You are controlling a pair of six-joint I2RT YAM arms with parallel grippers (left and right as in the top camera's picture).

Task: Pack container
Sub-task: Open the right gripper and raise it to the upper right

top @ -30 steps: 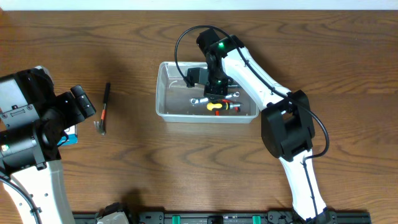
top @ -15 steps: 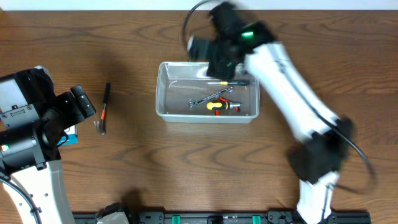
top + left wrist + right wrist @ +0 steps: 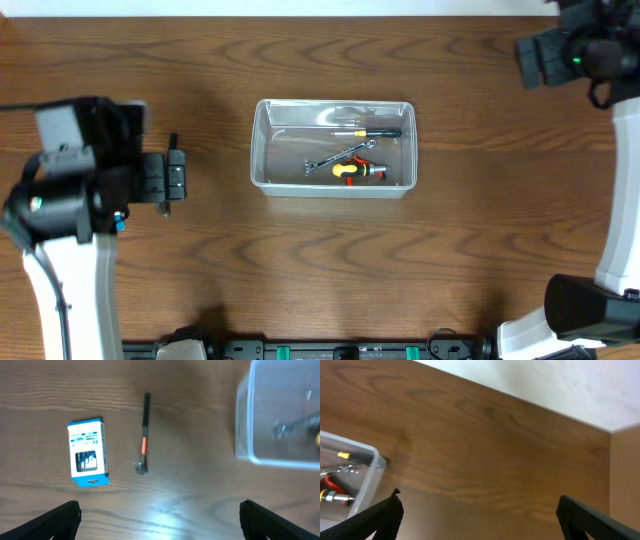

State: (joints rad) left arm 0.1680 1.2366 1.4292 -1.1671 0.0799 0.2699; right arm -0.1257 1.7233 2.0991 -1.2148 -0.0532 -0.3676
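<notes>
Below the left jaws, which are hanging wide apart and holding nothing, a blue-and-white box [image 3: 88, 452] is lying flat on the desk [image 3: 190, 490]. Near it but not touching, a slim hooked tool [image 3: 144, 435] with a black handle and an orange band is lying on the wood. Farther along, at the middle of the desk, the container [image 3: 258, 150] is sitting upright with no lid, its clear walls and rounded rim letting the wood show through. A yellow-and-black screwdriver [image 3: 372, 131], a silver wrench [image 3: 335, 158] and an orange-handled tool [image 3: 355, 172] are already resting inside it, so the packing is looking partly done. The hooked tool, and perhaps the box, are waiting outside. Farthest off, over the desk's far right corner, the right jaws are also gaping wide and carrying nothing, well apart from the container.
</notes>
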